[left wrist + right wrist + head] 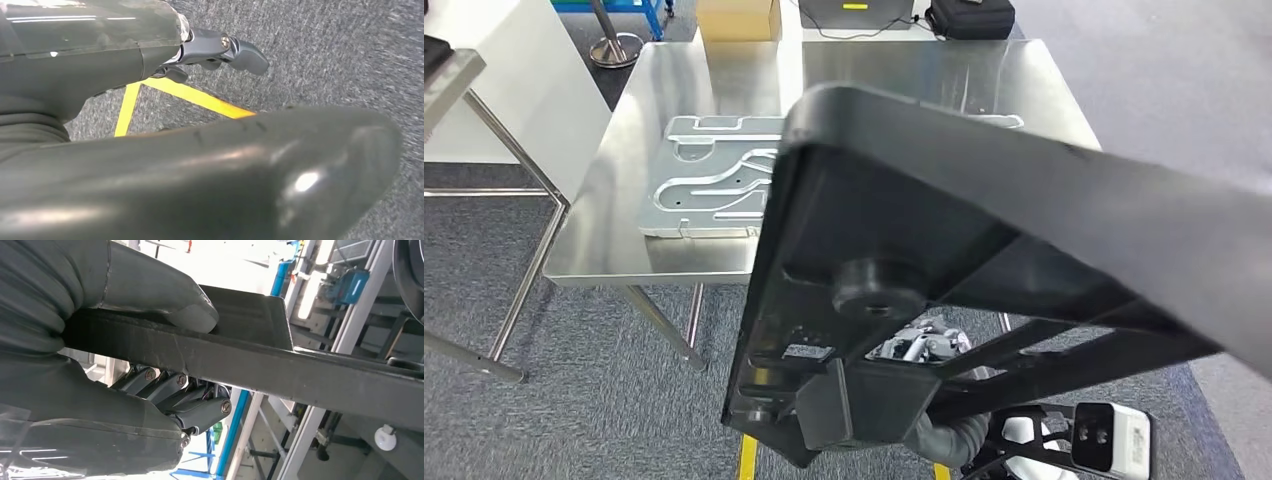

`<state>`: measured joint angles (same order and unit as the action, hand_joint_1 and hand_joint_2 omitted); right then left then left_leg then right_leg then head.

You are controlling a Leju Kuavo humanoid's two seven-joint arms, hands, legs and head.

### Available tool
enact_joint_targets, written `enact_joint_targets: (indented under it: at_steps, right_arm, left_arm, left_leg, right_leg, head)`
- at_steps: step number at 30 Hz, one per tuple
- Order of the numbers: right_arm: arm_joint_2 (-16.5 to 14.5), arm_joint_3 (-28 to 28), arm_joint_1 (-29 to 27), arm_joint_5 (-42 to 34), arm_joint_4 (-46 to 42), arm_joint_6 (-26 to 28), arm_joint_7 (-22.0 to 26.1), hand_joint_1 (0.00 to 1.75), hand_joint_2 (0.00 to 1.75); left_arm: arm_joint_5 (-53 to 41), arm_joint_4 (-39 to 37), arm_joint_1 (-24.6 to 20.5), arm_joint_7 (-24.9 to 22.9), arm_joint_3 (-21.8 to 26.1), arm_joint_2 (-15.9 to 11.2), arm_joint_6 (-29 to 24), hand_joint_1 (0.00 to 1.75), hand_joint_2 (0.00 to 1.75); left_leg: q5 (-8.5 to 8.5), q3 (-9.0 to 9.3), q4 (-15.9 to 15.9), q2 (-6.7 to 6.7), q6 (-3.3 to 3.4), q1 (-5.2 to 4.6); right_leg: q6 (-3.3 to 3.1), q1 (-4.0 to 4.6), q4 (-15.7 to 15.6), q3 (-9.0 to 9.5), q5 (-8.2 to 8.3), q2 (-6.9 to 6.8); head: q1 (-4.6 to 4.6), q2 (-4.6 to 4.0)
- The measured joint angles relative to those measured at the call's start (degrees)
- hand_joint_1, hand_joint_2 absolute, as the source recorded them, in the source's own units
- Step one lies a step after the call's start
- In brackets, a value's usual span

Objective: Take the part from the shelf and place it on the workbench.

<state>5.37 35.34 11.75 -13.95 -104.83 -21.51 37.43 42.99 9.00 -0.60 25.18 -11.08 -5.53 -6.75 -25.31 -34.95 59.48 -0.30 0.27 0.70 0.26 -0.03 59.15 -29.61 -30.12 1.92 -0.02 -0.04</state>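
Note:
The part (984,230) is a large black frame with a round boss, held tilted close in front of me and hiding much of the steel workbench (924,75) beyond it. My right hand (100,365) grips one edge bar of the part (280,370), thumb (165,295) on one face and fingers (195,405) curled on the other. My left hand (100,65) hangs over grey carpet, its thumb (250,175) and fingers (235,50) apart with nothing between them.
A silver stamped metal plate (714,180) lies across most of the workbench's width. A second steel table (454,70) stands at the left. A cardboard box (739,18) and black case (969,17) sit beyond the bench. A yellow floor line (200,97) runs below.

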Motion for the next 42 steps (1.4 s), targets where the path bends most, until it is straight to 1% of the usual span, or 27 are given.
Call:
enact_joint_targets:
  at_steps: [2, 4, 6, 7, 8, 10, 12, 14, 17, 19, 21, 22, 23, 24, 25, 26, 27, 28, 29, 32, 34, 36, 37, 38, 39, 41, 42]
  right_arm:
    - [0.00, -0.25, -0.02, 0.16, -0.62, 0.05, 0.05, 1.61, 1.75]
    - [0.01, -0.42, -0.19, 0.44, -1.15, 0.18, 0.12, 1.61, 1.75]
    - [0.03, -0.56, -0.60, 0.92, -1.51, 0.54, 0.14, 1.61, 1.75]
    - [0.04, -0.63, -0.79, 1.09, -1.66, 0.72, 0.14, 1.61, 1.75]
    - [0.05, -0.71, -0.91, 1.18, -1.83, 0.84, 0.14, 1.61, 1.75]
    - [0.06, -0.87, -0.97, 1.23, -2.19, 0.89, 0.15, 1.61, 1.75]
    - [0.09, -1.04, -1.07, 1.37, -2.55, 0.94, 0.17, 1.61, 1.75]
    - [0.13, -1.15, -1.36, 1.93, -3.03, 1.15, 0.24, 1.61, 1.75]
    - [0.16, -1.20, -1.82, 3.60, -4.09, 2.01, 0.61, 1.61, 1.75]
    - [0.17, -1.20, -1.96, 4.87, -4.77, 2.84, 1.06, 1.61, 1.75]
    - [0.22, -1.20, -2.09, 6.21, -5.37, 4.01, 1.45, 1.61, 1.75]
    - [0.26, -1.20, -2.13, 6.95, -5.57, 4.87, 1.63, 1.61, 1.75]
    - [0.29, -1.20, -2.04, 7.72, -5.66, 5.95, 1.83, 1.61, 1.75]
    - [0.28, -1.21, -1.65, 8.47, -5.53, 7.14, 1.99, 1.61, 1.75]
    - [0.20, -1.25, -0.85, 9.16, -5.01, 8.30, 2.11, 1.61, 1.75]
    - [0.03, -1.35, 0.27, 9.75, -4.10, 9.32, 2.17, 1.61, 1.75]
    - [-0.18, -1.56, 1.57, 10.26, -2.88, 10.28, 2.19, 1.61, 1.75]
    - [-0.41, -1.88, 2.86, 10.74, -1.52, 11.20, 2.15, 1.61, 1.75]
    - [-0.62, -2.41, 4.29, 11.22, 0.15, 12.33, 2.06, 1.61, 1.75]
    - [-0.94, -5.67, 10.24, 12.49, 7.07, 16.47, 1.21, 1.61, 1.75]
    - [-0.95, -9.01, 15.00, 12.87, 13.21, 18.54, 0.97, 1.61, 1.75]
    - [-0.93, -12.14, 18.53, 12.91, 19.16, 19.17, 1.29, 1.61, 1.75]
    - [-0.93, -13.28, 19.56, 13.01, 21.39, 19.15, 1.43, 1.61, 1.75]
    - [-0.94, -14.11, 20.27, 13.20, 23.04, 19.28, 1.49, 1.61, 1.75]
    - [-0.95, -14.69, 20.92, 13.62, 24.39, 19.76, 1.31, 1.61, 1.75]
    - [-0.96, -15.79, 22.78, 14.88, 27.58, 23.01, 0.19, 1.61, 1.75]
    - [-0.94, -16.59, 24.18, 15.50, 29.83, 25.28, -0.33, 1.61, 1.75]
  left_arm:
    - [0.01, 0.01, -0.02, 0.01, 0.01, -0.09, 0.04, 0.00, 0.00]
    - [0.01, 0.01, -0.04, 0.02, 0.02, -0.25, 0.04, 0.00, 0.00]
    - [0.01, 0.01, -0.01, 0.04, 0.02, -0.40, 0.05, 0.00, 0.00]
    - [0.01, 0.01, 0.04, 0.04, 0.02, -0.46, 0.06, 0.00, 0.00]
    - [0.01, 0.01, 0.08, 0.04, 0.02, -0.50, 0.07, 0.00, 0.00]
    - [0.01, 0.00, 0.14, 0.05, 0.02, -0.50, 0.07, 0.00, 0.00]
    - [0.01, 0.00, 0.07, 0.07, 0.02, -0.48, 0.07, 0.00, 0.00]
    - [0.01, 0.01, -0.11, 0.10, 0.02, -0.51, 0.07, 0.00, 0.00]
    - [0.03, 0.01, -0.18, 0.13, 0.02, -0.56, 0.15, 0.00, 0.00]
    - [0.03, 0.01, -0.31, 0.16, 0.03, -0.60, 0.22, 0.00, 0.00]
    - [0.02, 0.01, -0.38, 0.22, 0.05, -0.64, 0.25, 0.00, 0.00]
    - [0.00, 0.01, -0.36, 0.29, 0.05, -0.65, 0.29, 0.00, 0.00]
    - [-0.11, 0.01, -0.31, 0.39, 0.05, -0.64, 0.35, 0.00, 0.00]
    - [-0.28, 0.01, -0.28, 0.51, 0.04, -0.66, 0.45, 0.00, 0.00]
    - [-0.50, 0.01, -0.28, 0.62, 0.04, -0.69, 0.59, 0.00, 0.00]
    - [-0.72, 0.00, -0.29, 0.70, 0.04, -0.73, 0.73, 0.00, 0.00]
    - [-0.86, 0.00, -0.43, 0.78, 0.04, -0.77, 0.90, 0.00, 0.00]
    - [-0.94, 0.01, -0.61, 0.84, 0.04, -0.80, 1.04, 0.00, 0.00]
    - [-0.92, 0.01, -0.74, 0.90, 0.04, -0.80, 1.14, 0.00, 0.00]
    - [-0.67, 0.06, -0.95, 1.13, 0.05, -0.73, 1.23, 0.00, 0.00]
    - [-0.57, 0.07, -1.01, 1.30, 0.07, -0.67, 1.25, 0.00, 0.00]
    - [-0.50, 0.07, -0.97, 1.45, 0.12, -0.67, 1.25, 0.00, 0.00]
    - [-0.47, 0.07, -0.93, 1.49, 0.16, -0.67, 1.25, 0.00, 0.00]
    - [-0.45, 0.07, -0.88, 1.53, 0.20, -0.66, 1.25, 0.00, 0.00]
    - [-0.44, 0.07, -0.84, 1.56, 0.25, -0.64, 1.25, 0.00, 0.00]
    - [-0.41, 0.07, -0.79, 1.67, 0.37, -0.59, 1.27, 0.00, 0.00]
    - [-0.41, 0.07, -0.80, 1.79, 0.42, -0.57, 1.30, 0.00, 0.00]
  left_leg:
    - [-0.38, 0.82, -0.29, 0.05, 0.61, 0.14]
    - [-0.98, 1.54, -0.40, 0.10, 1.10, 0.16]
    - [-1.81, 2.39, -0.40, 0.08, 1.24, 0.08]
    - [-2.27, 2.95, -0.40, 0.06, 1.23, 0.03]
    - [-2.76, 3.62, -0.40, 0.04, 1.18, -0.03]
    - [-3.85, 5.09, -0.49, 0.03, 1.01, -0.12]
    - [-4.64, 6.06, -0.77, 0.05, 0.62, -0.13]
    - [-4.73, 6.49, -1.29, 0.10, -0.06, -0.11]
    - [-4.92, 6.55, 0.33, 0.14, -0.96, -0.17]
    - [-7.20, 3.64, 5.82, 0.15, -1.19, -0.08]
    - [-10.05, -0.85, 12.63, 0.14, -1.49, -0.04]
    - [-10.21, -2.40, 14.27, 0.14, -1.62, -0.03]
    - [-9.08, -3.04, 13.96, 0.15, -1.74, -0.02]
    - [-6.63, -2.70, 11.58, 0.15, -1.78, -0.01]
    - [-3.52, -1.74, 7.73, 0.16, -1.73, -0.01]
    - [-1.39, -0.90, 4.43, 0.17, -1.63, -0.08]
    - [-0.22, -0.31, 1.65, 0.22, -1.41, -0.24]
    - [0.38, -0.10, 0.20, 0.26, -1.07, -0.40]
    - [0.13, -0.18, -0.06, 0.28, -0.70, -0.57]
    - [0.90, 0.14, -0.90, 0.40, 0.40, -0.28]
    - [1.00, 0.35, -1.27, 0.51, 0.89, -0.09]
    - [0.84, 0.40, -1.27, 0.43, 1.16, -0.09]
    - [0.72, 0.47, -1.25, 0.34, 1.19, -0.07]
    - [0.57, 0.61, -1.22, 0.23, 1.15, -0.06]
    - [0.36, 0.84, -1.17, 0.13, 1.06, -0.05]
    - [-0.14, 1.37, -1.05, 0.03, 0.70, -0.11]
    - [-0.35, 1.47, -0.94, 0.00, 0.51, -0.20]
  right_leg:
    - [0.54, -0.10, 2.67, -1.16, -0.68, -0.63]
    - [1.05, -0.25, 9.29, -5.28, -2.76, -1.30]
    - [1.26, -0.33, 15.41, -10.01, -4.82, -1.50]
    - [1.21, -0.32, 16.21, -11.31, -4.62, -1.54]
    - [1.03, -0.28, 15.09, -11.64, -3.24, -1.56]
    - [0.20, 0.10, 7.90, -9.83, 2.38, -1.66]
    - [-0.76, 0.73, 1.97, -8.30, 6.19, -1.85]
    - [-1.37, 1.06, 0.40, -8.13, 6.60, -1.81]
    - [-2.23, 0.67, -1.00, -6.46, 6.37, -1.54]
    - [-2.65, 0.55, -1.34, -5.31, 5.75, -1.57]
    - [-2.83, 0.57, -1.30, -4.55, 4.98, -1.56]
    - [-2.83, 0.58, -1.25, -4.07, 4.57, -1.48]
    - [-2.80, 0.57, -1.19, -3.51, 4.12, -1.38]
    - [-2.74, 0.56, -1.09, -2.87, 3.66, -1.27]
    - [-2.63, 0.55, -0.98, -2.23, 3.18, -1.16]
    - [-2.47, 0.55, -0.84, -1.73, 2.79, -1.08]
    - [-2.23, 0.57, -0.66, -1.55, 2.48, -1.01]
    - [-1.93, 0.59, -0.49, -1.55, 2.23, -0.96]
    - [-1.61, 0.61, -0.40, -1.64, 2.05, -0.95]
    - [-0.61, 0.66, 0.45, -2.02, 1.09, -1.08]
    - [0.15, 0.36, 5.18, -4.45, -1.35, -1.33]
    - [0.77, -0.06, 12.90, -8.85, -4.13, -1.47]
    - [0.98, -0.28, 15.37, -10.55, -4.32, -1.52]
    - [1.13, -0.48, 15.83, -11.34, -3.37, -1.56]
    - [1.19, -0.64, 13.89, -10.97, -1.24, -1.60]
    - [1.08, -0.75, 6.45, -8.32, 3.66, -1.77]
    - [0.89, -0.65, 3.14, -7.04, 5.05, -1.83]
  head:
    - [0.01, 0.00]
    - [0.02, 0.00]
    - [0.02, 0.00]
    - [0.02, 0.00]
    - [0.02, 0.00]
    - [0.02, 0.00]
    - [-0.13, 0.00]
    - [-0.21, 0.00]
    - [-0.17, 0.00]
    - [-0.21, -0.01]
    - [-0.25, -0.01]
    - [-0.25, 0.00]
    - [-0.25, 0.00]
    - [-0.25, 0.00]
    - [-0.25, 0.00]
    - [-0.23, 0.00]
    - [-0.30, 0.00]
    - [-0.33, 0.00]
    - [-0.37, 0.00]
    - [-0.36, 0.00]
    - [-0.28, 0.00]
    - [-0.23, 0.00]
    - [-0.22, 0.00]
    - [-0.22, 0.00]
    - [-0.22, 0.00]
    - [-0.23, 0.00]
    - [-0.25, 0.00]
